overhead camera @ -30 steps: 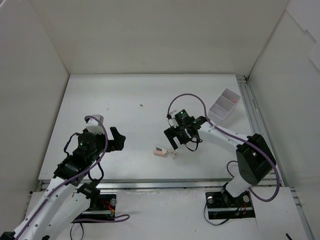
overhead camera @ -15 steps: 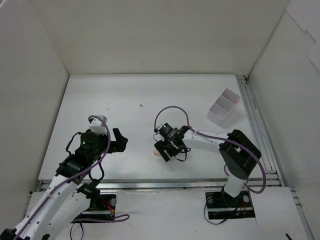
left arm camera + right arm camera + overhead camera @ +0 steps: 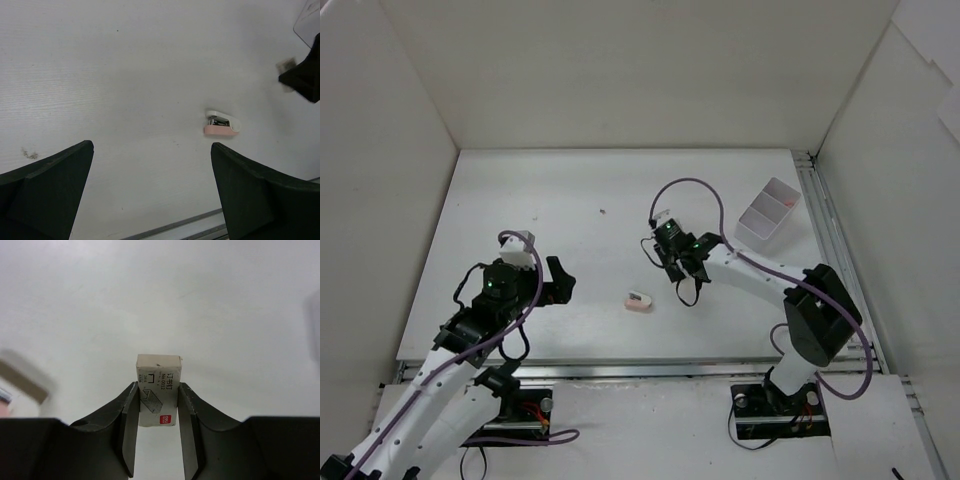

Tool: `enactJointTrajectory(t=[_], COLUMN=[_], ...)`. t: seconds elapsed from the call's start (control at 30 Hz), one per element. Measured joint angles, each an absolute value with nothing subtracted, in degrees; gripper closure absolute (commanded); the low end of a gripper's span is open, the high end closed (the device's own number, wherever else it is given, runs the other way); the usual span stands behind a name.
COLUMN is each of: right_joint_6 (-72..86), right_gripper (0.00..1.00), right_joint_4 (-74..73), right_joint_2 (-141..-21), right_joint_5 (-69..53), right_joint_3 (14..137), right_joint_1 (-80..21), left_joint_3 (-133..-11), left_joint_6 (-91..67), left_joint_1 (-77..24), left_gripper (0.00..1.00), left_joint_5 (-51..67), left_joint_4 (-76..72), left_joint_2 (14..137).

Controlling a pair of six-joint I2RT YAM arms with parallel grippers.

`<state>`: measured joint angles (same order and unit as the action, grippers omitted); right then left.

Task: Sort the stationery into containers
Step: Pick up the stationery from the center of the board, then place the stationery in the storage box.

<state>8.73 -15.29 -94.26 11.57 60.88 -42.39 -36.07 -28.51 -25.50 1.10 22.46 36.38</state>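
My right gripper (image 3: 157, 387) is shut on a small cream block (image 3: 158, 367) with printed lettering, held above the table. In the top view that gripper (image 3: 655, 257) hangs mid-table, and its body hides the block. The left wrist view shows the block (image 3: 286, 65) as a blur at the gripper's tip. A white-pink block (image 3: 639, 300) lies on the table just left of and below it, also visible from the left wrist (image 3: 221, 125). A white divided container (image 3: 768, 212) stands at the far right. My left gripper (image 3: 560, 279) is open, with bare table between its fingers (image 3: 60, 180).
A tiny dark speck (image 3: 602, 211) lies on the table toward the back. The metal rail of the near table edge (image 3: 190, 227) runs just below my left gripper. White walls enclose the table on three sides.
My right gripper dropped to the two blocks, closed on the cream one and rose back to the upper right with it. The white-pink block stayed put. The left arm barely moved.
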Motion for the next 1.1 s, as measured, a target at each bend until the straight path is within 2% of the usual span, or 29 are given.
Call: enactJointTrajectory(t=[0.23,0.37,0.6,0.87,0.97,1.1], right_joint_6=[-6.2,-18.8,-28.8,-32.8,-32.8,-32.7], right_gripper=[1.0,1.0,1.0,1.0,0.93,0.92], right_joint_4=[-12.2,-8.8,-7.3,-7.1,-7.0,-6.1], right_joint_2=[-89.1,-88.6,-88.6,-88.6,-88.6,-90.2], right_joint_5=[27.7,23.5,18.0,11.1,9.9,9.7], right_joint_3=[65.9,65.9,65.6,64.1,64.1,64.1], right_joint_1=[-33.8,-27.8,-19.9,-11.2,-8.4,-7.8], left_joint_3=[-38.1,-40.4,-42.3,-43.1,-43.3,-43.5], left_joint_6=[-28.4,-28.2,-28.1,-27.7,-27.6,-27.5], left_joint_1=[-25.5,-25.5,-25.5,-25.5,-25.5,-25.5], left_gripper=[0.0,0.0,0.0,0.0,0.0,0.0], left_joint_5=[-0.1,-0.7,-2.0,-1.9,-2.0,-2.1], left_joint_4=[22.6,22.3,20.7,18.9,18.9,18.7], left_joint_2=[40.7,43.9,48.4,52.8,53.1,52.9])
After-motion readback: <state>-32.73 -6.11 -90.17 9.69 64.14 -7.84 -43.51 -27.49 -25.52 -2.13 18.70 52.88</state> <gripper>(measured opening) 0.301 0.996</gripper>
